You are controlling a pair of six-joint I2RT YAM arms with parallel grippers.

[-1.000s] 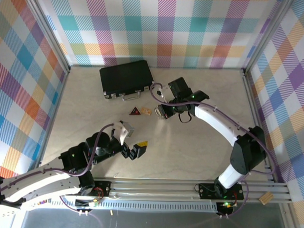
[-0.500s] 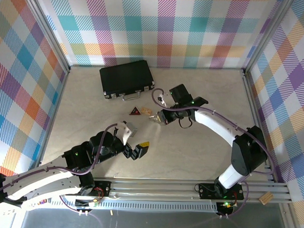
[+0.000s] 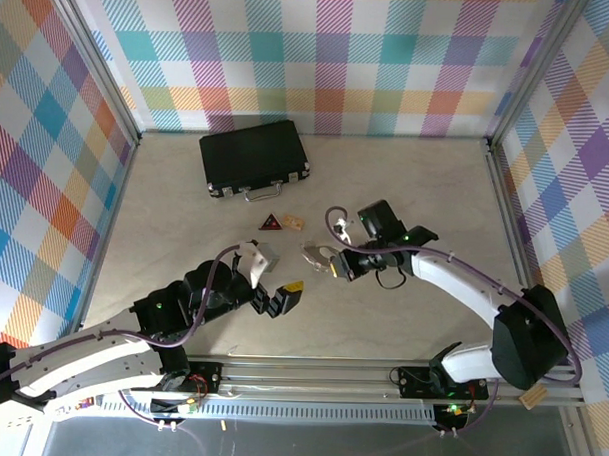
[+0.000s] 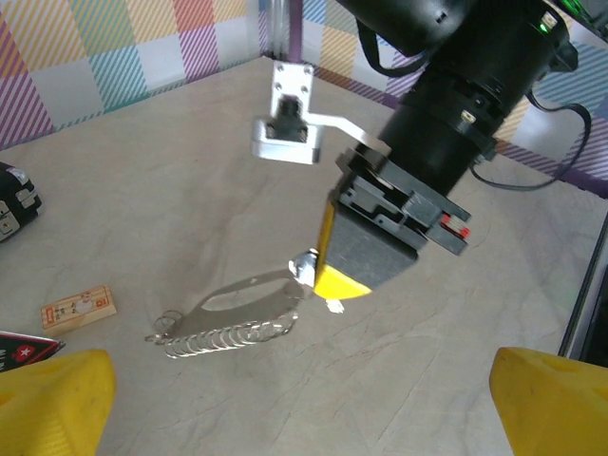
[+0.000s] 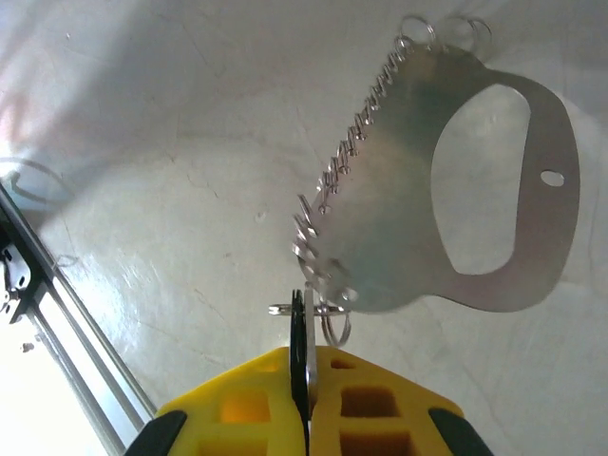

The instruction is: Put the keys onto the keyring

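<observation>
The right gripper (image 5: 304, 385) is clenched tight on a small ring at the end of the keyring (image 5: 399, 190). The keyring's flat silver loop and bead chain stretch out over the middle of the table (image 3: 185, 214), between the two arms. The left gripper (image 4: 299, 404) hangs close by, yellow fingers spread wide, grasping nothing. Whether the loop rests on the surface or sits just above it, I can't quite tell.

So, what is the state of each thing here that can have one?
left tool, open, holding nothing
right tool, shut on one end of the keyring
keyring, gripped at one end, chain attached
black case, closed, lying flat on the table
</observation>
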